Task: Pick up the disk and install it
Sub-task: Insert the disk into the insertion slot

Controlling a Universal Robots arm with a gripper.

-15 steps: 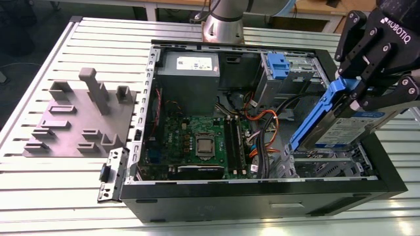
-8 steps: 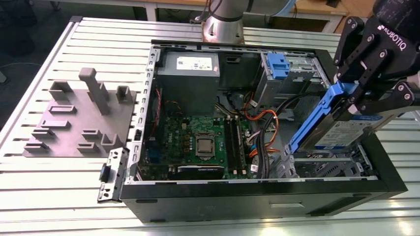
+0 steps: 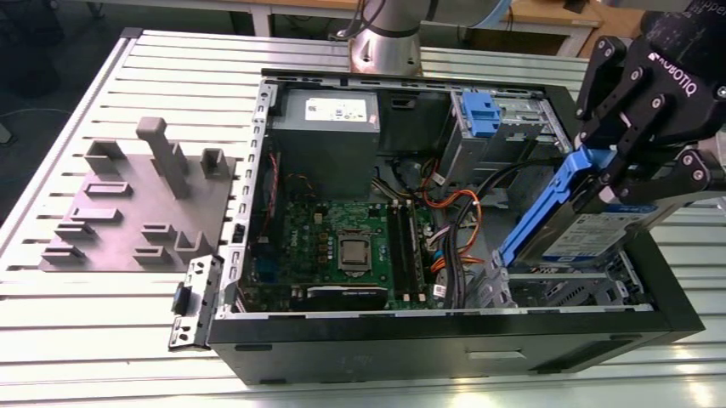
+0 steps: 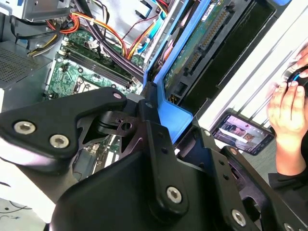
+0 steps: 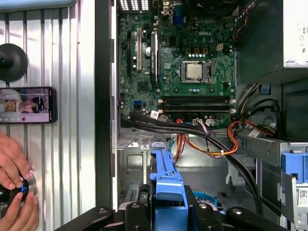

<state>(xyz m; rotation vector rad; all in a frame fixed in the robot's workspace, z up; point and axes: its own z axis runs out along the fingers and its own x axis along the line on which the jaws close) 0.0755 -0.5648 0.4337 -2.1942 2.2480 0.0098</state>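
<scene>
Slatted aluminium forms the table (image 3: 477, 64) on which everything rests, its long grooves running under an open black computer case (image 3: 454, 344); behind it, in the exterior view, stand the arm's grey base column (image 3: 383, 47) and a strip of wooden bench. At the exterior view's right the black gripper (image 3: 635, 174) hangs over the case's near right corner, its fingers clamped on the disk (image 3: 596, 234); the silver drive with its white-and-blue label sits tilted in its blue bracket (image 3: 545, 212), one end dipping toward the drive cage inside the case, the rest raised above the rim. In the second wrist view the bracket's blue plastic (image 4: 175, 118) is pinched between the black linkages, and the drive's underside with its connector shows above it; in the first wrist view the blue frame (image 5: 166, 185) points into the case. Beyond the disk lie the green motherboard (image 3: 340, 242), bundles of orange and black cables (image 3: 454, 212), a grey power-supply box (image 3: 329, 132) and a small blue latch (image 3: 481, 115). On the table at the exterior view's left sits a grey fixture plate with upright blocks (image 3: 136, 204). Beside the case, in the first wrist view, a phone (image 5: 26, 104) lies on the slats; a person's hands (image 5: 14, 187) hold a small round object near it.
</scene>
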